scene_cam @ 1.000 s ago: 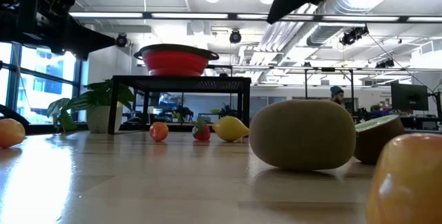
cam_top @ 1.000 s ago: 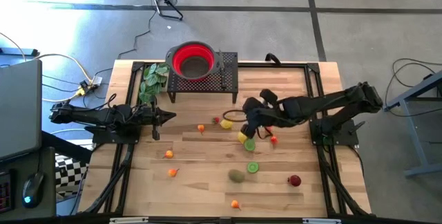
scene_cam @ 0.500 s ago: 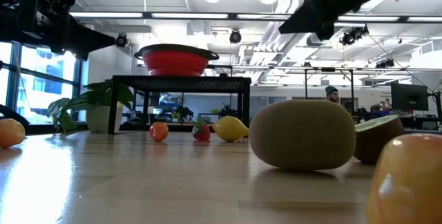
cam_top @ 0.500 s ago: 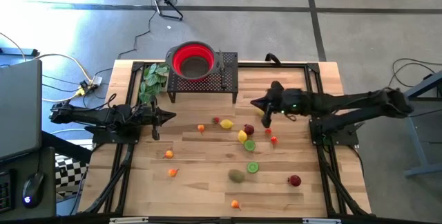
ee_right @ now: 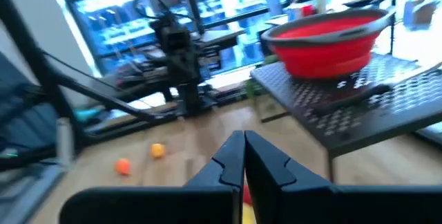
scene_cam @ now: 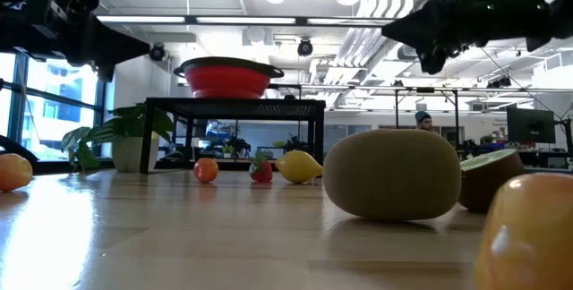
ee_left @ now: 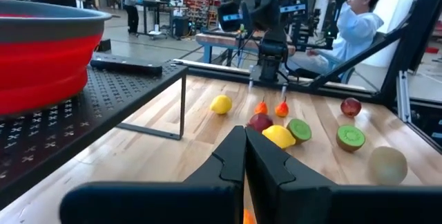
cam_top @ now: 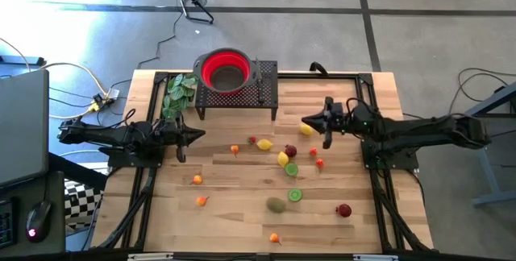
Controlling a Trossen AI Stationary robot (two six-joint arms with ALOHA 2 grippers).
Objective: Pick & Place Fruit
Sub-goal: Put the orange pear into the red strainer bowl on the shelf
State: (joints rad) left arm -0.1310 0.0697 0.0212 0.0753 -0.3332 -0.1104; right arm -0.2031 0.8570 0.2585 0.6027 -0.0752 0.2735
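Right gripper (cam_top: pixel 309 122) hovers over a lemon (cam_top: pixel 306 130), fingers clenched, empty. Left gripper (cam_top: pixel 196 136) waits at left, fingers clenched, empty.

Small toy fruits lie scattered, some close together, over the middle of the wooden table. A yellow lemon (cam_top: pixel 306 130) sits farthest back; another lemon (cam_top: pixel 264 144), a dark red piece (cam_top: pixel 290 151) and a third lemon (cam_top: pixel 283 159) lie near the centre. Two green kiwi halves (cam_top: pixel 295 195) face up beside a brown kiwi (cam_top: pixel 276 205). Orange pieces (cam_top: pixel 197 180) dot the left side; a red fruit (cam_top: pixel 344 210) lies at the right.
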